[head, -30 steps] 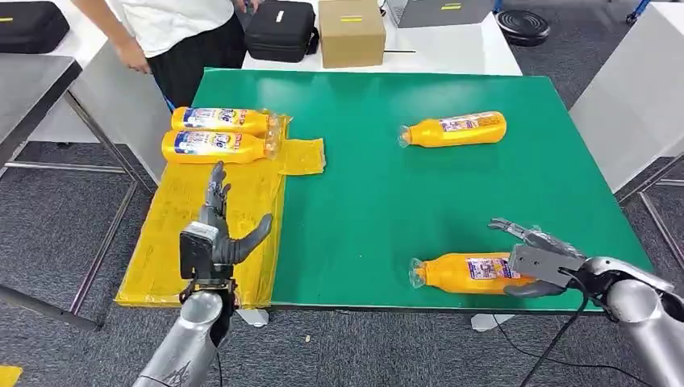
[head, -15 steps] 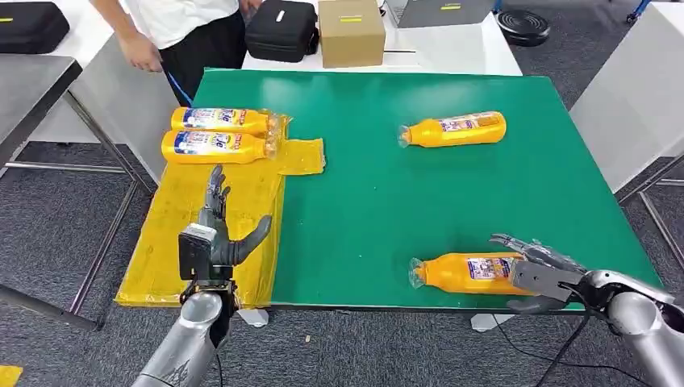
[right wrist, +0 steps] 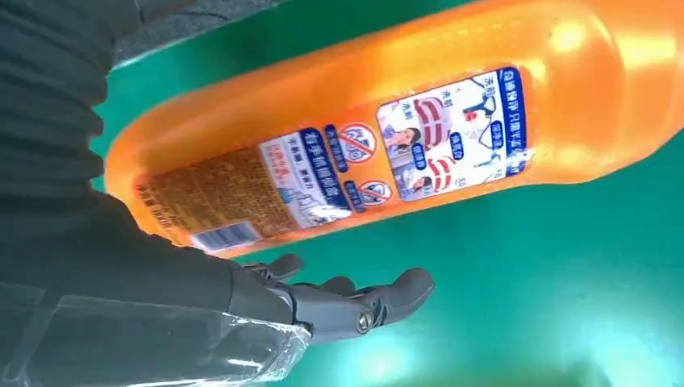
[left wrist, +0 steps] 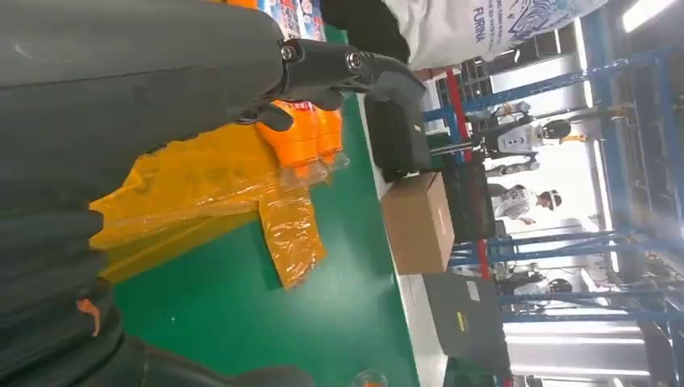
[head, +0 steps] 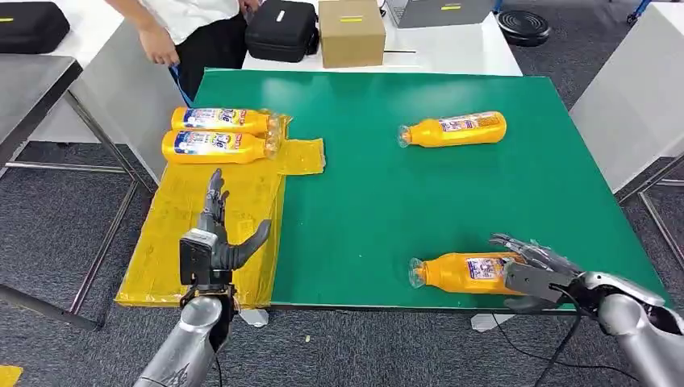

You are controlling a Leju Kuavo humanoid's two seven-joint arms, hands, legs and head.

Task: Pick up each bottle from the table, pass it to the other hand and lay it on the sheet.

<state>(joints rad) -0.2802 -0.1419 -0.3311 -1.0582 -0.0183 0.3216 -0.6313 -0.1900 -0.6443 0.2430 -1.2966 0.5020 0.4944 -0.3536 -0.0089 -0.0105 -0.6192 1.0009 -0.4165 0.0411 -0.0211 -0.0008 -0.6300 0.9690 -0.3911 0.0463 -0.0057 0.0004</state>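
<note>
An orange bottle lies on its side near the front edge of the green table, neck pointing left. My right hand is at its base end, fingers spread above the bottle and thumb below, not closed on it. A second orange bottle lies further back on the right. Two more bottles lie side by side at the far end of the yellow sheet. My left hand is raised over the sheet's near part, fingers apart, holding nothing.
A person stands behind the table's far left corner. On the white table behind sit a black case and a cardboard box. A grey table stands to the left, a white one to the right.
My right hand has slid slightly toward the table's front edge and settled lower around the near bottle's base. The person's arm at the back has shifted. My left hand has stayed put.
</note>
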